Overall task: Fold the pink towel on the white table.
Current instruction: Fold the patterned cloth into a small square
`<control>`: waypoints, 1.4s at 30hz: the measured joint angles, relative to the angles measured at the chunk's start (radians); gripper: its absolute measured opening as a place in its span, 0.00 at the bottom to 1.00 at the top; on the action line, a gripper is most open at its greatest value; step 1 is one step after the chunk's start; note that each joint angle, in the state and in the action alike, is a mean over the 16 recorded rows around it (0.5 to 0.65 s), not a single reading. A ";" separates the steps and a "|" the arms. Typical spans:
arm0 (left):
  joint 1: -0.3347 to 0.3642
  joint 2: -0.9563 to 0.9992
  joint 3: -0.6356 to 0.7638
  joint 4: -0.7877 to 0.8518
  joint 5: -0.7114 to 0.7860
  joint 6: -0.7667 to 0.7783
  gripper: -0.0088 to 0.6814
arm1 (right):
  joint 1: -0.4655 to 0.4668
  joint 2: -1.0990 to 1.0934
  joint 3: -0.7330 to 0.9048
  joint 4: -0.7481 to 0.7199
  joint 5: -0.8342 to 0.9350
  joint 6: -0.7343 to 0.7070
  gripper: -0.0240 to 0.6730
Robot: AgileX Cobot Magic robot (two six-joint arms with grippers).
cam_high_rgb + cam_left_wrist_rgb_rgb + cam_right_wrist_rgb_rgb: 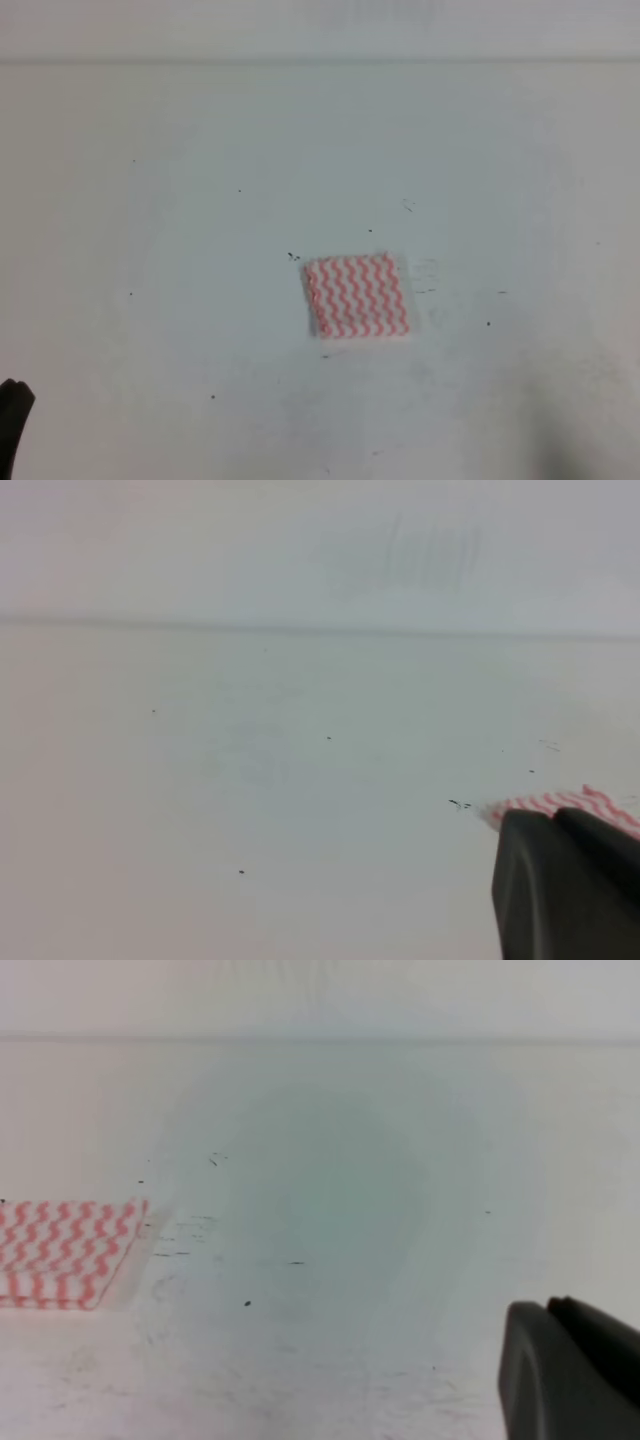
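The pink towel (357,297) lies flat as a small square of pink-red and white zigzag stripes near the middle of the white table (200,250). Nothing touches it. In the left wrist view only a strip of the towel (560,802) shows, just behind my left gripper (555,816), whose two black fingers sit pressed together with nothing between them. The right wrist view has the towel (62,1252) at the far left, well apart from my right gripper (548,1306), which is also shut and empty at the lower right.
A dark part of my left arm (12,415) shows at the lower left corner of the high view. The table's far edge (320,60) meets a pale wall. Tiny dark specks (292,257) and faint scuffs (180,1240) mark the surface around the towel.
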 joint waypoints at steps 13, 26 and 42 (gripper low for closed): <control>0.000 -0.004 0.001 -0.003 -0.003 0.001 0.01 | 0.000 0.000 0.000 0.002 0.006 0.000 0.01; 0.050 -0.010 0.008 0.161 -0.034 -0.201 0.01 | 0.001 -0.001 0.001 0.002 0.003 0.000 0.01; 0.340 -0.154 0.006 0.974 0.235 -1.024 0.01 | 0.001 0.007 -0.009 0.003 0.013 0.000 0.01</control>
